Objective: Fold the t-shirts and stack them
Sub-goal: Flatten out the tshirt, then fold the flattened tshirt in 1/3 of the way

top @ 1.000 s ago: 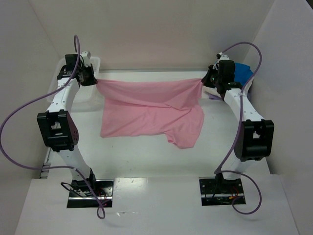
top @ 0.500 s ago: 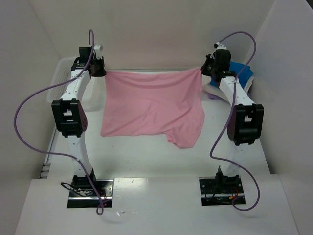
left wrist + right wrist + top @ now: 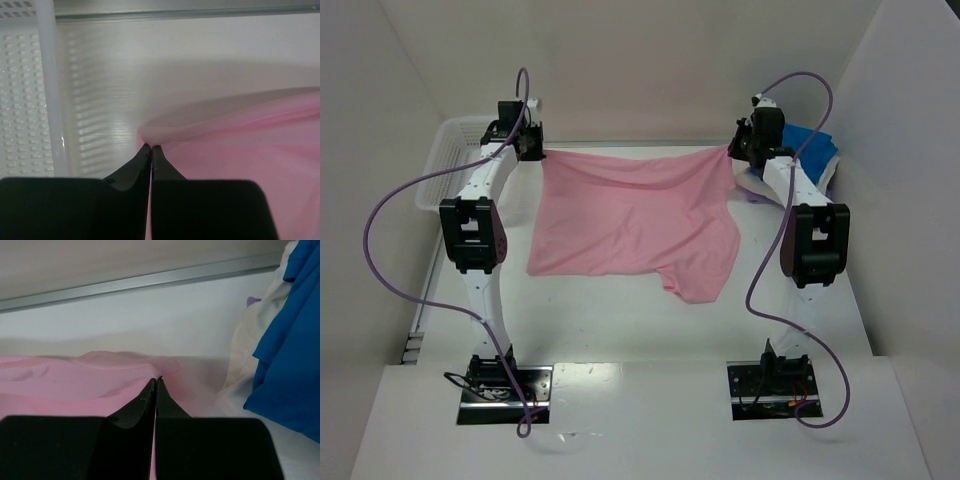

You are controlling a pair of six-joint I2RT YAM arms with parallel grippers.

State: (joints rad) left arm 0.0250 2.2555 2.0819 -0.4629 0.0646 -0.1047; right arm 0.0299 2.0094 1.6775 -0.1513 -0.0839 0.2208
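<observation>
Grip: left claw (image 3: pixel 151 148), right claw (image 3: pixel 156 380) clenched on pink t-shirt (image 3: pixel 630 215) | tip: hold span between claws taut, level

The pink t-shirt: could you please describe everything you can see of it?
The pink t-shirt is soft, plain light-pink cloth, spread wide and wrinkled. Its far edge is stretched between the left gripper and the right gripper, each shut on a corner; the rest drapes down onto the white table.

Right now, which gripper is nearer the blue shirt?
Right. The right gripper, holding the pink t-shirt, is beside the blue t-shirt; the left gripper holds its other corner by the white basket.
</observation>
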